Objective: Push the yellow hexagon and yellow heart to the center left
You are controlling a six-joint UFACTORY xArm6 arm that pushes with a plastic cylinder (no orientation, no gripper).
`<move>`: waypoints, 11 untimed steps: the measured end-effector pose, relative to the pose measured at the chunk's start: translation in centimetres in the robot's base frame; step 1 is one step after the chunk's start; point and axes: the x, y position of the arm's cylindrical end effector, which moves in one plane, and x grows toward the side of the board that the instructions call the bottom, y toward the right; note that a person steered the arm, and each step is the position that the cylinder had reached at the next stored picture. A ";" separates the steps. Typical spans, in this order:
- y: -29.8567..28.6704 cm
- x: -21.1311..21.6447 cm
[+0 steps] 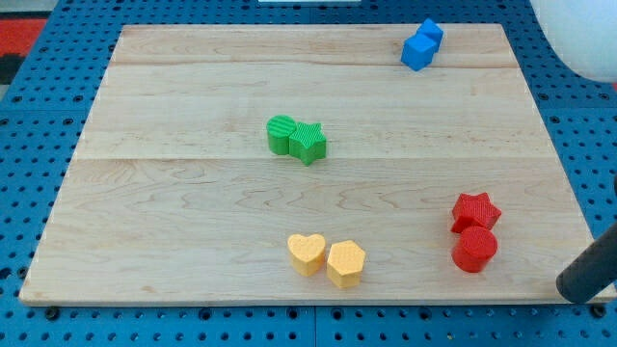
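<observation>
Yellow heart (308,254) and yellow hexagon (346,263) sit touching near the tabletop's (174,193) bottom edge, heart on the left. My tip (569,287) sits off the bottom-right corner, well apart from them, below the red star (475,210) and red cylinder (474,249). No jaws on this rod. I'd skirt the reds, come in behind the hexagon's right side, then push up-left so both travel together.

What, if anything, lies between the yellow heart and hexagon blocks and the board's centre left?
Nothing visible: the yellow heart block and yellow hexagon block touch near the view's bottom, with bare wooden board leftward. The green blocks sit above that path.
</observation>
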 end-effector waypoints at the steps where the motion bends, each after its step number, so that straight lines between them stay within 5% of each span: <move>1: -6.8 -1.2; 3: -18.9 -2.4; 5: -24.2 -2.8; 8: -35.0 -8.8; 11: -37.5 -4.6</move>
